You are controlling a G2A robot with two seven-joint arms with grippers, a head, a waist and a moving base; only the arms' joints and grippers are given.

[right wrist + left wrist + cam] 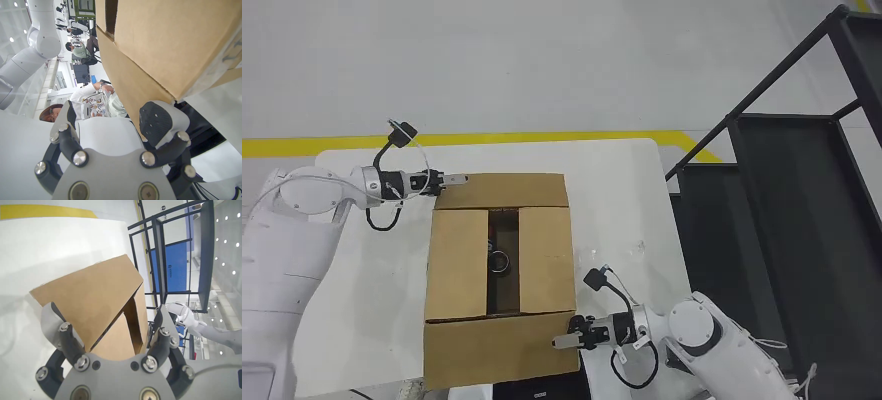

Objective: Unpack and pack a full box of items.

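Two outer flaps of the box sit inside the spread left pincer and right pincer. Opening stage, probably; inner flaps need parting next.

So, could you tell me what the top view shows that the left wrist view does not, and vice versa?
Top view: the whole cardboard box on the white table, the gap between its two folded inner flaps, and a dark round item down inside. Left wrist view: the left gripper with fingers spread apart at an outer flap's edge, and a blue panel behind. Both: the box, the table, the yellow floor line and the right arm beyond the box.
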